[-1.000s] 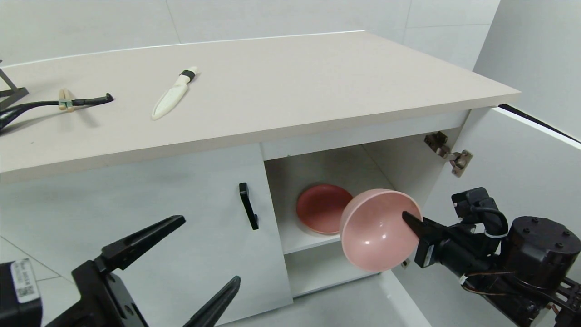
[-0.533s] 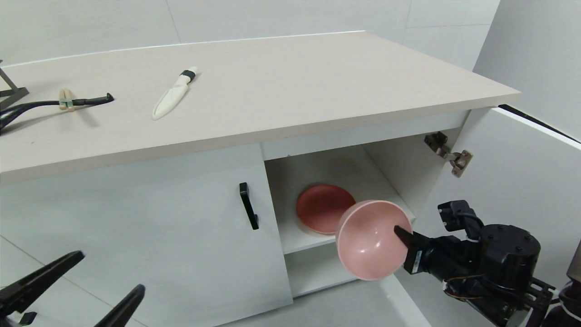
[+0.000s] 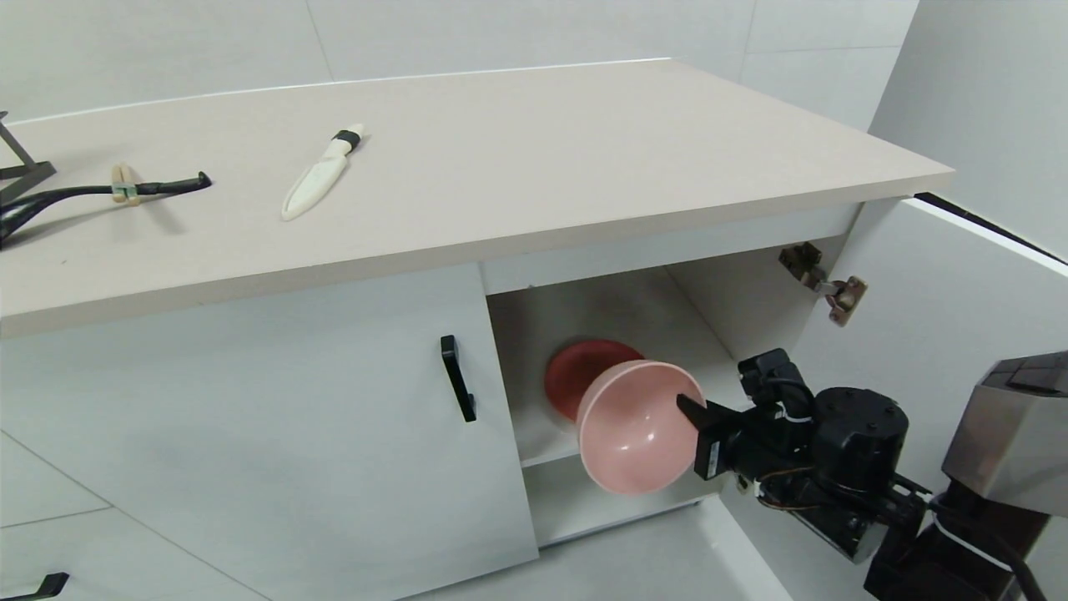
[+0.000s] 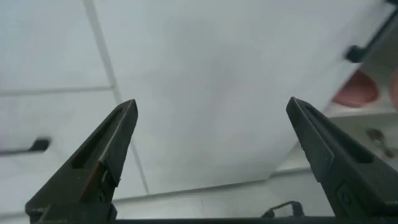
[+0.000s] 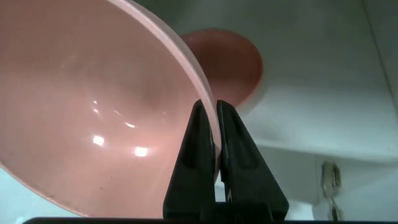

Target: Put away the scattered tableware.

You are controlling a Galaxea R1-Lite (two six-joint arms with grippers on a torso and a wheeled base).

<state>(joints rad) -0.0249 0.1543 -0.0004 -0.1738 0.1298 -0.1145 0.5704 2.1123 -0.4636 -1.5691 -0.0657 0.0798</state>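
I am watching the right pincer (image 3: 688, 409) clamping its two thin black fingers narrowly onto the rim of the smooth, glossy pink bowl (image 3: 634, 438). The bowl is hanging tipped on its side at the mouth of the open cabinet, just in front of the white shelf (image 3: 542, 438), with its round hollow facing out of the cabinet. Behind it a flat, round, matte red plate (image 3: 576, 371) is lying on that shelf. The left pincer (image 4: 211, 109) is hovering with its tapered fingers spread wide and holding nothing, facing the plain closed door (image 3: 250, 417) with its straight black handle (image 3: 457, 390). Up on the pale, smooth tabletop (image 3: 542, 159), a slim cream knife (image 3: 321, 171) with a black band is lying flat.
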